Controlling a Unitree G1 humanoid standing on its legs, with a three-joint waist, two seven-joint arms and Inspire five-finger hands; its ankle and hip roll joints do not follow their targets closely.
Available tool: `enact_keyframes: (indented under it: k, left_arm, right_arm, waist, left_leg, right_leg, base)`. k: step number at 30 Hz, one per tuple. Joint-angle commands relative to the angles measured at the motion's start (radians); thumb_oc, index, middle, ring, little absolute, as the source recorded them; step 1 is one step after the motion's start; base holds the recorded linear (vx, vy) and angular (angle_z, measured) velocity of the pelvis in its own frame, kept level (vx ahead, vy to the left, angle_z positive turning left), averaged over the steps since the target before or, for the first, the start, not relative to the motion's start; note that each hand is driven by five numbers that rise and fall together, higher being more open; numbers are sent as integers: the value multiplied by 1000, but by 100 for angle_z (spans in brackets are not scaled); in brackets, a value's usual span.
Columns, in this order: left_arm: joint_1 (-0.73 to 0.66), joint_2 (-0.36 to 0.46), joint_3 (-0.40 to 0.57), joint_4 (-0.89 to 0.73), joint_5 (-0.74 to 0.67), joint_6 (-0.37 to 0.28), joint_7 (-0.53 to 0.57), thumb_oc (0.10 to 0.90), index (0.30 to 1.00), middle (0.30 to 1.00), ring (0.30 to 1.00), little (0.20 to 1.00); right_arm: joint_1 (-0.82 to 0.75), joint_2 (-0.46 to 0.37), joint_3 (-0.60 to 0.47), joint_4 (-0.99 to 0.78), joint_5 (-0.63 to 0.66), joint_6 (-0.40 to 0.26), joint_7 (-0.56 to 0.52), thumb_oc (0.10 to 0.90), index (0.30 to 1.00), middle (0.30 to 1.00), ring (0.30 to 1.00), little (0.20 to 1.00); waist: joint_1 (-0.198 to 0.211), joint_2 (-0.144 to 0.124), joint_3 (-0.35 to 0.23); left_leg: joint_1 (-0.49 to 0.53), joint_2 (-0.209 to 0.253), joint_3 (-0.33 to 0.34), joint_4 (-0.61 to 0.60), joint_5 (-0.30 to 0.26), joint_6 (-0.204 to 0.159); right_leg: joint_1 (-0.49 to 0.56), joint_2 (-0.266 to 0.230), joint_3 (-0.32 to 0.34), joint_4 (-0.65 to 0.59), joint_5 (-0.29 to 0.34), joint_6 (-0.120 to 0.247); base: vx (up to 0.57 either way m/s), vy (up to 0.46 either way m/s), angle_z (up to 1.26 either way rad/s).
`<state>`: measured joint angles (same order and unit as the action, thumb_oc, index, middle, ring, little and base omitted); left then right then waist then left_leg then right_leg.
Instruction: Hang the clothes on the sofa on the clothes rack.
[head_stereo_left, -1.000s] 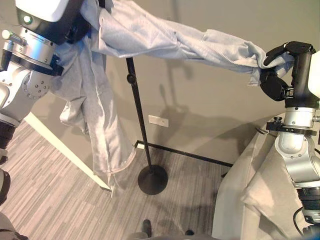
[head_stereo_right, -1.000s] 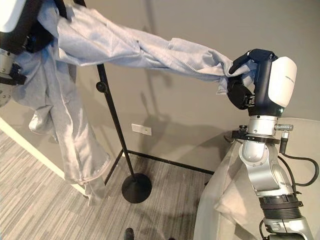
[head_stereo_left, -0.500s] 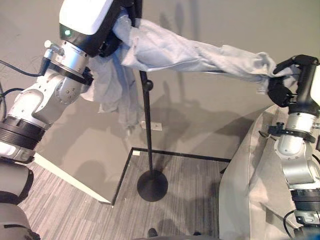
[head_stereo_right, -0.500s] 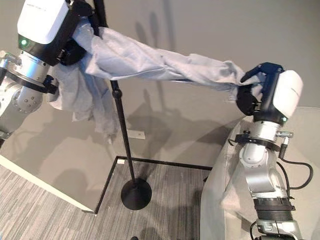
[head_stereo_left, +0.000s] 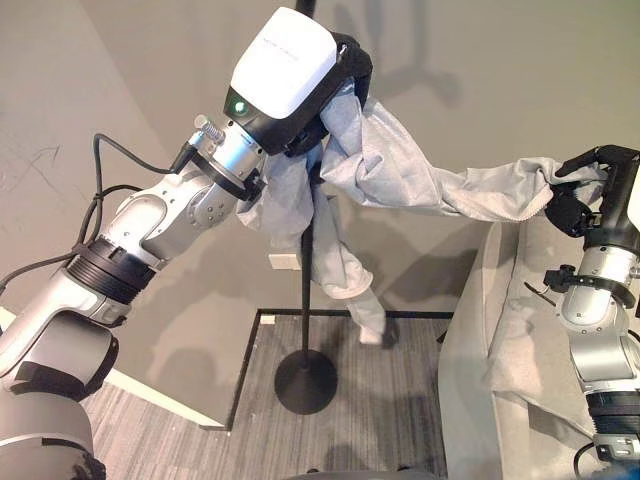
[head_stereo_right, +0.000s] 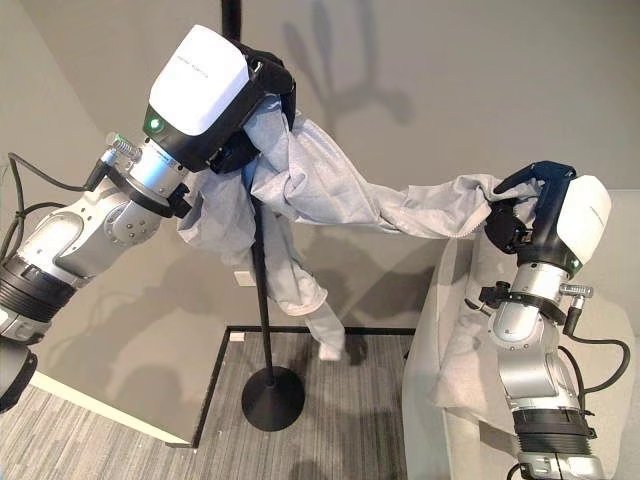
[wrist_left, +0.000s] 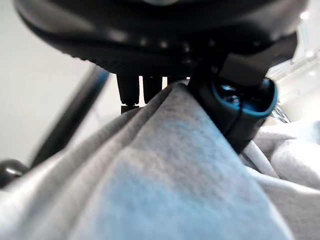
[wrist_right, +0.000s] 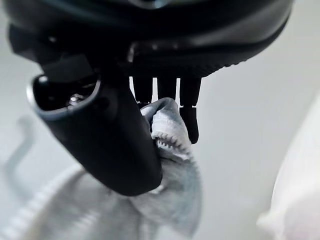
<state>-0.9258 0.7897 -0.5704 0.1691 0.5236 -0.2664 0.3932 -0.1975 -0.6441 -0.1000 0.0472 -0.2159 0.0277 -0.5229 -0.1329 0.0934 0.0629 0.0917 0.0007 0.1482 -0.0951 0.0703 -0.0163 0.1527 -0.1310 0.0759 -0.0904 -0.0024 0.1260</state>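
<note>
Both hands on the jacket at the rack

We hold the grey jacket (head_stereo_right: 330, 190) stretched between us: our left hand (head_stereo_left: 335, 85) grips one end high against the black rack (head_stereo_right: 262, 300) pole, our right hand (head_stereo_right: 520, 215) pinches the zipper edge over the sofa (head_stereo_right: 450, 340). We judge the draping step underway; next, hook the fabric, then let go. Our right wrist view shows thumb and fingers (wrist_right: 189, 112) pinching the zipper.

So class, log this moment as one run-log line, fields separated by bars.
left hand: grips grey zip jacket at rack pole | right hand: pinches jacket's zip edge | jacket: stretched between hands | sofa: beneath right arm
</note>
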Motion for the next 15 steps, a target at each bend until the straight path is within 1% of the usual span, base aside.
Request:
enact_keyframes:
  k: [1, 2, 3, 4, 5, 7, 10, 15]
  left_arm:
    - [-114, -3, 138, 87, -47, 48, 93, 400, 300, 300, 300, 300]
    - [-98, -12, 147, 94, -55, 49, 94, 400, 300, 300, 300, 300]
    - [-97, -12, 149, 94, -55, 49, 94, 400, 300, 300, 300, 300]
    - [-85, -18, 155, 100, -62, 47, 94, 400, 300, 300, 300, 300]
    - [-85, -17, 156, 100, -62, 47, 94, 400, 300, 300, 300, 300]
    - [-77, -11, 147, 106, -66, 45, 89, 400, 300, 300, 300, 300]
    - [-63, -8, 147, 101, -75, 41, 80, 400, 300, 300, 300, 300]
    - [-9, 2, 149, 95, -81, 32, 56, 400, 300, 300, 300, 300]
  right_arm:
    - [-102, -25, 53, -112, 18, -151, 22, 400, 300, 300, 300, 300]
    - [-123, -27, 84, -129, 5, -153, 41, 400, 300, 300, 300, 300]
    - [-125, -28, 86, -128, 5, -152, 40, 400, 300, 300, 300, 300]
    - [-155, -34, 115, -148, -28, -147, 53, 400, 300, 300, 300, 300]
    - [-157, -34, 117, -148, -29, -146, 53, 400, 300, 300, 300, 300]
    - [-175, -26, 129, -159, -25, -143, 57, 400, 300, 300, 300, 300]
    - [-175, -19, 136, -157, -20, -142, 58, 400, 300, 300, 300, 300]
    - [-103, -8, 127, -142, 3, -140, 74, 400, 300, 300, 300, 300]
  waist:
    - [55, -69, -98]
    - [66, -79, -97]
    - [65, -79, -98]
    - [77, -88, -98]
    - [75, -88, -98]
    - [86, -95, -101]
    - [88, -98, -103]
    - [85, -94, -101]
  left_leg:
    - [-11, 38, -73, 8, -53, -21]
    - [-15, 38, -79, 8, -52, -21]
    - [-15, 38, -79, 8, -52, -21]
    - [-21, 39, -84, 8, -50, -22]
    - [-21, 38, -85, 8, -49, -22]
    - [-30, 40, -90, 8, -47, -23]
    - [-34, 40, -93, 8, -46, -23]
    - [-31, 38, -96, 8, -50, -22]
  right_leg:
    - [9, -58, -76, 44, -20, 62]
    - [9, -55, -81, 43, -20, 60]
    - [10, -55, -81, 43, -20, 60]
    - [10, -52, -89, 42, -18, 60]
    - [9, -52, -89, 42, -18, 60]
    - [6, -51, -101, 44, -17, 59]
    - [5, -51, -107, 45, -18, 58]
    - [3, -54, -108, 50, -18, 59]
  base:
    - [0, 0, 0]
    - [0, 0, 0]
    - [-31, 6, 7]
    - [-15, 6, 9]
    - [-19, 6, 8]
    - [-11, 6, 18]
    - [-2, 13, 22]
    - [1, 8, 8]
